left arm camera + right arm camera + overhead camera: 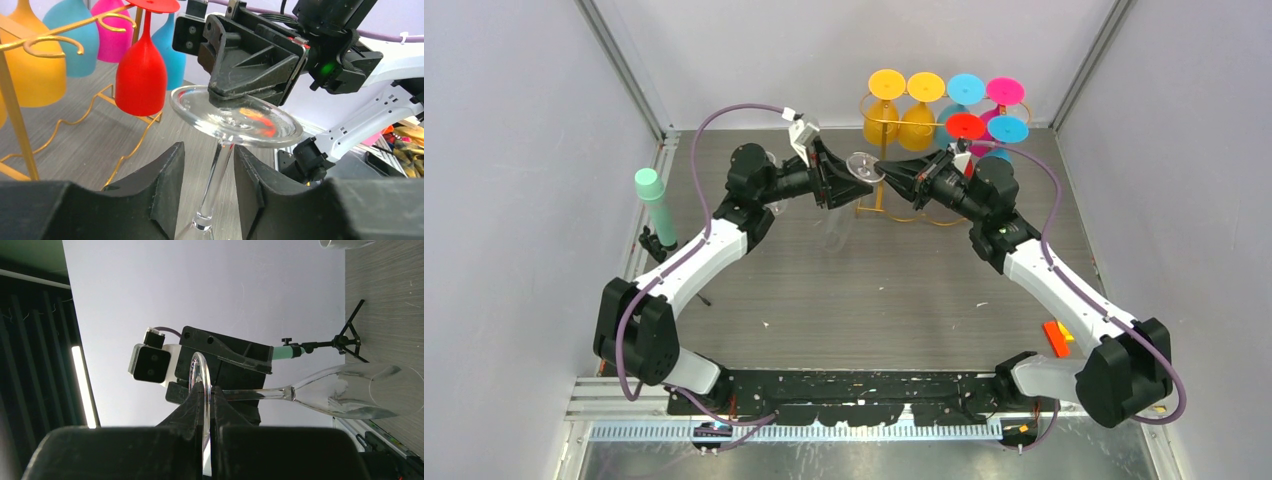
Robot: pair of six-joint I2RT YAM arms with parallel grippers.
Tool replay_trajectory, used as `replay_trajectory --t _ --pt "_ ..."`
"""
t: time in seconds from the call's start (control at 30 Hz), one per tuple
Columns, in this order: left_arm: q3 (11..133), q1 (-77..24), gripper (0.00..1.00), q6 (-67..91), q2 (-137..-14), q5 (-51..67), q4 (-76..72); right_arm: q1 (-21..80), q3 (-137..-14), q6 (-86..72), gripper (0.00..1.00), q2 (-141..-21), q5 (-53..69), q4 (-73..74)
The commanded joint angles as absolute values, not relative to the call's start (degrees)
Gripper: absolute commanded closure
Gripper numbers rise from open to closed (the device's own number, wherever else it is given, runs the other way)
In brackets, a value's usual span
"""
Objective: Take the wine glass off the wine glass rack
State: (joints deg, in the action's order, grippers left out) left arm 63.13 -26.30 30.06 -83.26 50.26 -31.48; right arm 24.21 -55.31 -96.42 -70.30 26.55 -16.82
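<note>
The wine glass (861,166) is clear and hangs upside down between the two hands, with the foot on top and the bowl below, above the counter (874,290). It is just in front of the rack (880,200). In the left wrist view its foot is apart from the gold rail loops.

The right hand (207,395) is closed on the rim of the foot and pinches the thin disc from both sides. The left hand (209,152) is narrow around the stem, just under the foot. A small gap shows on each side of the stem, so the fingers (167,190) do not touch it.

Behind the hands, the rack carries six coloured glasses, all upside down: two yellow, two blue, one pink and one red. In the left wrist view the red glass (141,75) hangs near the clear foot but does not touch it. The wavy base of the rack lies on the counter under it. In the top view the right arm reaches across just in front of the red and blue glasses.

Far to the left, near the wall, a green tube (656,205) stands on a small black tripod, well apart from the wine glass. An orange block (1056,338) lies on the counter beside the right arm.
</note>
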Motion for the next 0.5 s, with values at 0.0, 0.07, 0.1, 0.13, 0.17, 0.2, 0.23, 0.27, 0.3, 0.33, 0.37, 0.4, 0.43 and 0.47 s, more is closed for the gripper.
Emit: replay_trajectory --t 0.0,0.07,0.1,0.13,0.17,0.2,0.23,0.27,0.3,0.33,0.37,0.4,0.43,0.47 --pt "64.2 -26.5 0.62 28.4 -82.5 52.8 -30.7 24.5 -55.7 -98.8 1.0 -69.9 27.7 -23.8" --pt "64.2 -26.5 0.7 27.2 -81.9 52.9 -28.8 24.5 -55.8 -99.0 1.0 -70.0 27.6 -24.2" --pt "64.4 -26.5 0.76 26.8 -81.8 53.1 -28.0 24.5 -55.9 -99.0 1.0 -70.0 27.5 -24.2" --pt "64.5 -26.5 0.85 26.4 -81.6 53.4 -27.4 24.5 -55.9 -99.0 1.0 -70.0 27.4 -23.9" --pt "64.8 -26.6 0.97 26.2 -81.4 53.4 -26.8 24.5 -56.0 -98.9 1.0 -70.1 27.3 -23.8" --pt "65.0 -26.6 1.0 26.0 -81.1 52.7 -26.1 24.5 -56.0 -98.7 1.0 -70.2 27.4 -23.7" --pt "65.2 -26.6 1.0 25.8 -80.7 51.7 -25.7 24.5 -56.2 -98.5 0.97 -70.4 27.7 -23.7" --pt "65.3 -26.6 1.0 25.5 -80.1 50.4 -25.3 24.6 -56.3 -98.4 0.92 -70.6 27.8 -23.9" --pt "65.4 -26.6 1.0 25.2 -79.5 49.1 -25.0 24.6 -56.3 -98.0 0.79 -70.7 27.7 -24.0" --pt "65.4 -26.6 1.0 25.0 -78.8 47.6 -24.8 24.6 -56.3 -97.6 0.72 -70.7 27.6 -23.9" --pt "65.5 -26.6 1.0 24.9 -78.0 45.4 -24.5 24.6 -56.0 -96.9 0.61 -70.4 27.1 -23.7" --pt "65.5 -26.6 1.0 24.9 -76.9 43.7 -24.5 24.6 -55.6 -96.5 0.54 -70.2 26.5 -23.7" --pt "65.6 -26.6 1.0 24.9 -76.1 41.9 -24.3 24.6 -55.2 -95.8 0.51 -69.7 26.2 -24.6" --pt "65.7 -26.6 1.0 24.9 -75.4 40.2 -24.1 24.6 -54.3 -95.6 0.45 -69.4 25.7 -25.5"
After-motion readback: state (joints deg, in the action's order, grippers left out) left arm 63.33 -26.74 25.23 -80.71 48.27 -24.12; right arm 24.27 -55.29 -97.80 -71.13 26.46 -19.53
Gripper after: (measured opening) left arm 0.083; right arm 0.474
